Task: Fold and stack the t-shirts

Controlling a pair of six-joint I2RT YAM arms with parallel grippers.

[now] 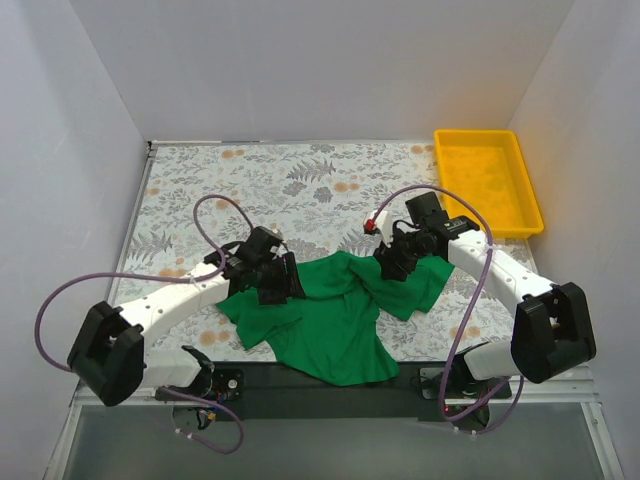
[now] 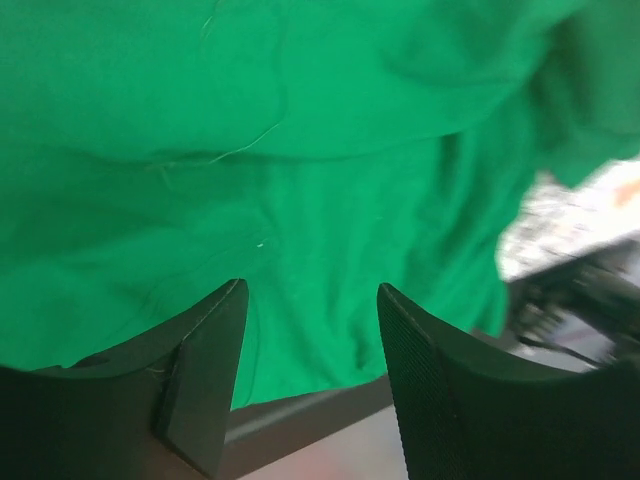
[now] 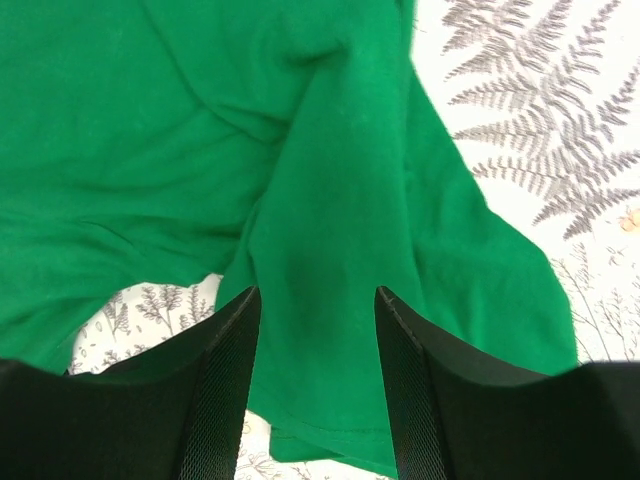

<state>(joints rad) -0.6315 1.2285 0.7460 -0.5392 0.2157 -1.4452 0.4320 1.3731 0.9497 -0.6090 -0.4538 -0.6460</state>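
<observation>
A green t-shirt (image 1: 335,315) lies crumpled and spread on the leaf-patterned table, its lower hem reaching over the dark front edge. My left gripper (image 1: 284,282) hovers over the shirt's left side. In the left wrist view that gripper (image 2: 312,292) is open, with green t-shirt cloth (image 2: 300,150) filling the view below it and nothing pinched. My right gripper (image 1: 392,264) is over the shirt's upper right part. In the right wrist view it (image 3: 317,296) stands open above a fold of the t-shirt (image 3: 340,250) that ends in a stitched hem.
An empty yellow tray (image 1: 487,180) sits at the back right corner. The dark front strip (image 1: 270,378) of the table runs under the shirt's hem. White walls close in the table on three sides. Patterned tabletop (image 1: 290,180) shows behind the shirt.
</observation>
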